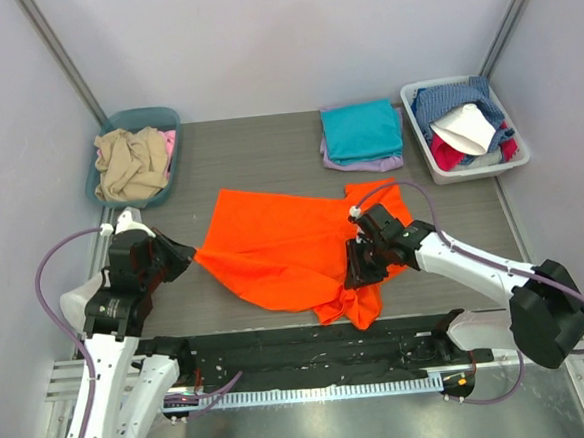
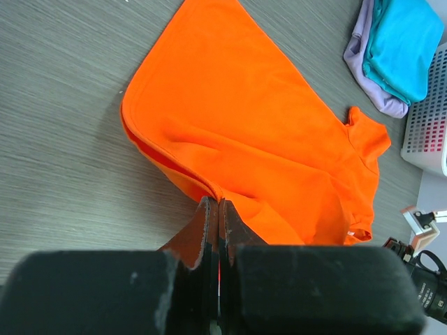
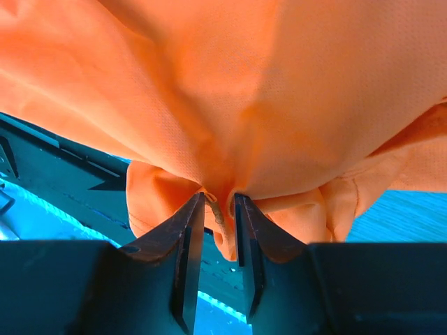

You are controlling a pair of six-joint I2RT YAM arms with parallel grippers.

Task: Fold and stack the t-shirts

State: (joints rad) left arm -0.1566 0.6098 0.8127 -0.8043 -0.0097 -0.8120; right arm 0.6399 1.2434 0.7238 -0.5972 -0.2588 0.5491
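The bright orange t-shirt [image 1: 284, 250] lies half spread and crumpled on the grey table. My left gripper [image 1: 181, 257] is shut on its left hem; in the left wrist view the jaws [image 2: 214, 202] pinch a fold of the orange t-shirt [image 2: 265, 125]. My right gripper [image 1: 361, 266] is part open around a bunch of cloth at the shirt's right side; the orange t-shirt [image 3: 230, 91] drapes over my right gripper [image 3: 218, 199]. The folded teal t-shirt [image 1: 361, 129] lies on the folded lavender t-shirt [image 1: 366, 163] at the back. The teal t-shirt [image 2: 401, 42] and lavender t-shirt [image 2: 370, 77] also show in the left wrist view.
A teal bin [image 1: 155, 116] holding beige and pink cloth stands at the back left. A white basket [image 1: 419, 140] of mixed clothes stands at the back right, also in the left wrist view [image 2: 429, 118]. A black rail [image 1: 301, 344] runs along the near edge.
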